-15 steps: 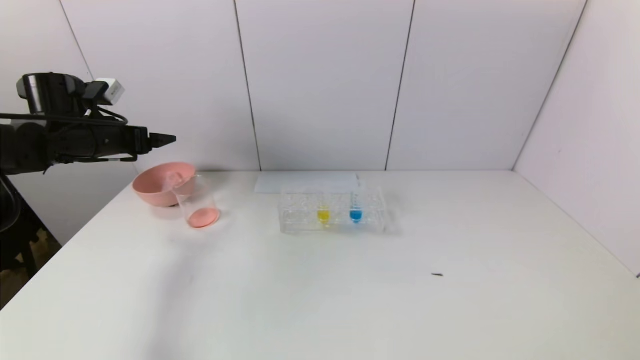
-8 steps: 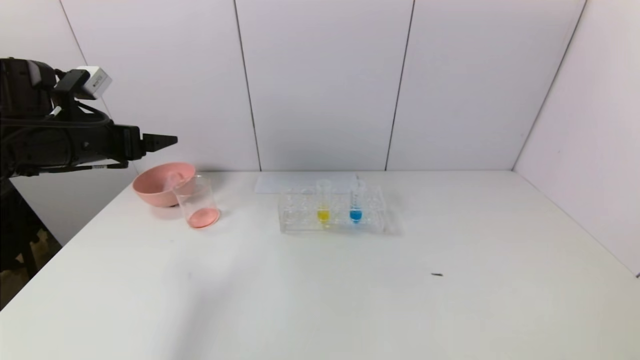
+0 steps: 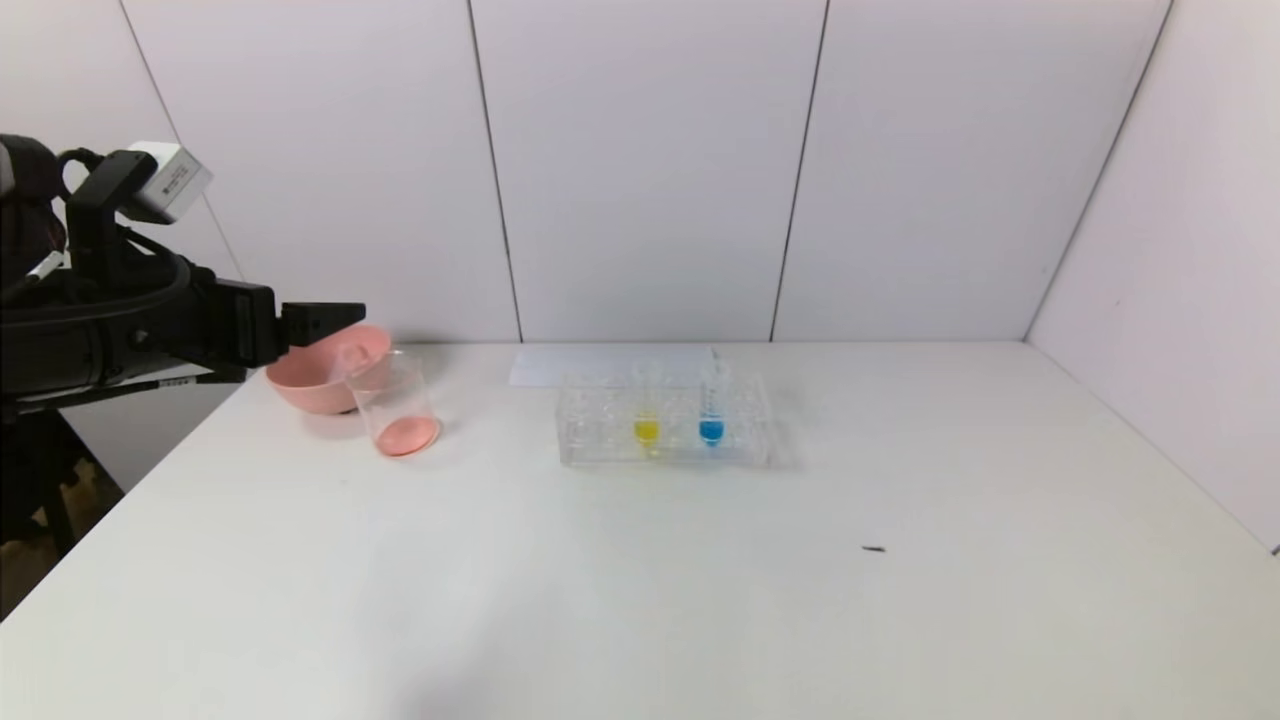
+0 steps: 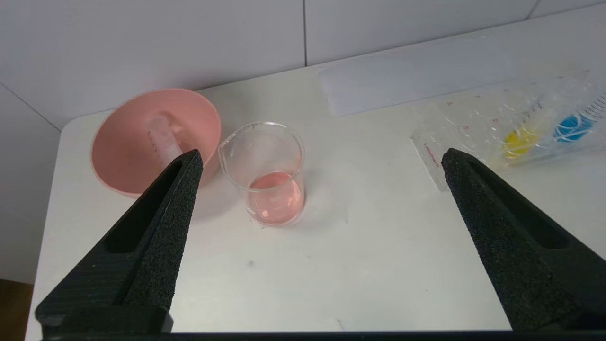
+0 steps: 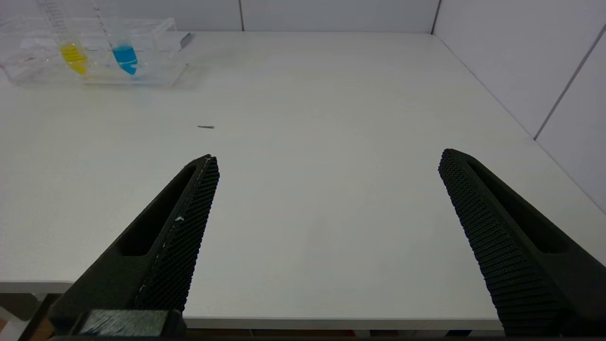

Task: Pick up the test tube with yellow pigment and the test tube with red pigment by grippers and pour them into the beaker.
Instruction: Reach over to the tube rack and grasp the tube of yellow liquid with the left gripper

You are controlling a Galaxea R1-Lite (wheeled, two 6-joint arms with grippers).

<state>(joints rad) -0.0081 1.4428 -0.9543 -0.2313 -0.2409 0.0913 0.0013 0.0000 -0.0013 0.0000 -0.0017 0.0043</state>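
Both jaws wide: left gripper (image 4: pixel 322 161) empty, facing beaker (image 4: pixel 267 173) seemingly.

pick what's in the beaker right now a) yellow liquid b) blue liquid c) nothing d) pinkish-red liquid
d: the beaker holds a shallow pinkish-red pool at its bottom, while the yellow and blue liquids sit in tubes in the rack.

Pink bowl (image 3: pixel 318 378), salmon liquid in clear beaker (image 3: pixel 396 405), yellow and blue tube (image 3: pixel 711 412) contents, white table (image 3: pixel 700 580).
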